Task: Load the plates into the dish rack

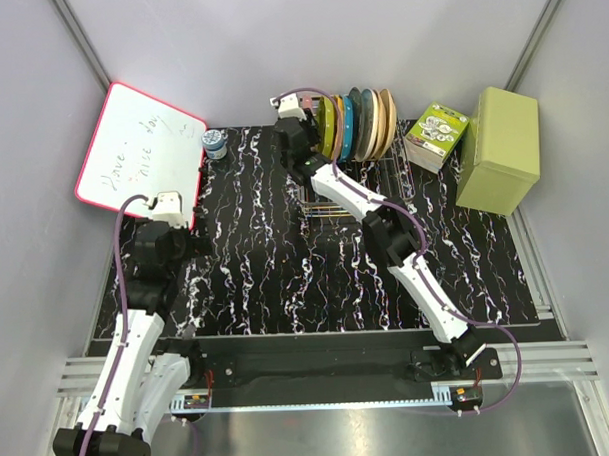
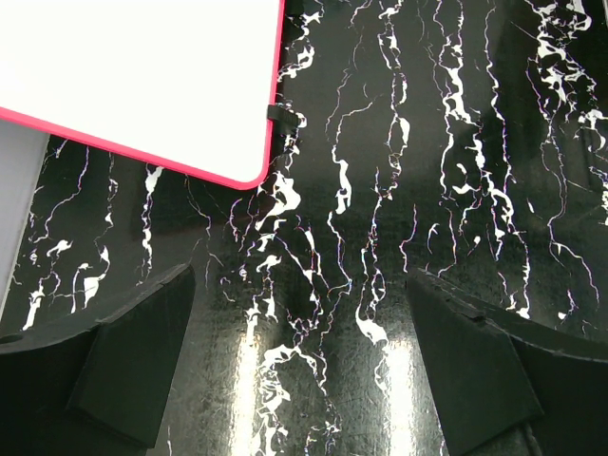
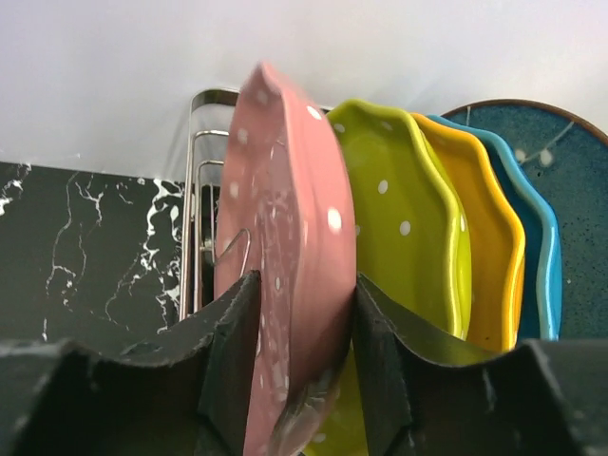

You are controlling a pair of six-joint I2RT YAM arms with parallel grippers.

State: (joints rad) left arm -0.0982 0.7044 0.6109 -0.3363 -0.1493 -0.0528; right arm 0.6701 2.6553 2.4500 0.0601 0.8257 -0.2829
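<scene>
Black marbled table (image 1: 266,279) is carrying the chrome dish rack (image 1: 383,175).
Pink plate (image 3: 294,209) is standing upright at its end beside yellow-green plate (image 3: 389,209), orange plate (image 3: 484,256) and blue plate (image 3: 543,266); right gripper (image 3: 306,313) is flanking it, grip unclear; left gripper (image 2: 299,285) is hovering spread wide.

Between the black fingers (image 3: 228,361) of the right gripper (image 3: 306,285): pink plate (image 3: 294,218), white-dotted. To its right, yellow-green plate (image 3: 399,190) likewise dotted, then orange plate (image 3: 494,266), bright blue plate (image 3: 543,266), dark teal plate (image 3: 579,171) speckled pale. Under the left gripper (image 2: 299,275), black tabletop (image 2: 456,142) veined white; red-edged white board (image 2: 142,76) off its upper left.
</scene>
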